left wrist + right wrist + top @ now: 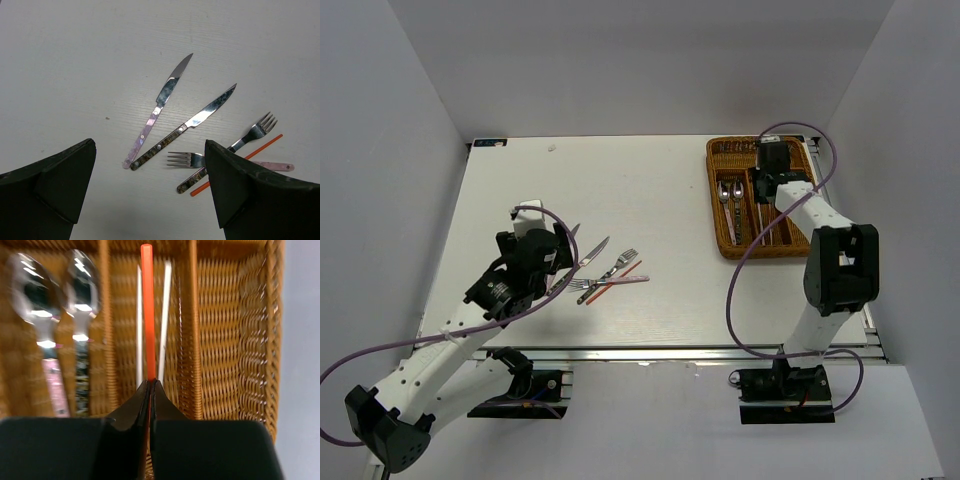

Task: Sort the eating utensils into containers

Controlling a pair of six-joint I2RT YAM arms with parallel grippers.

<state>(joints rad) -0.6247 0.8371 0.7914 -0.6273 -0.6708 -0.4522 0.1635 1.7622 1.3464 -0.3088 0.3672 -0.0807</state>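
Note:
On the table lie a pink-handled knife (pixel 160 107), a dark-handled knife (pixel 190 125), two forks (pixel 187 159) (pixel 252 134) and one red chopstick (pixel 262 148). My left gripper (pixel 150 145) is open and empty, high above the table and short of the knife handles; it also shows in the top view (pixel 563 262). My right gripper (pixel 150 382) is shut on the other red chopstick (pixel 146 315), held over the wicker tray (pixel 713 200) along the slot with two white chopsticks (pixel 165 315). Two spoons (pixel 82 285) lie in the slot to the left.
The tray's rightmost long slot (pixel 225 340) holds nothing visible. A crosswise slot (pixel 732 150) runs along the tray's far end. The right arm's purple cable (pixel 732 290) loops over the table in front of the tray.

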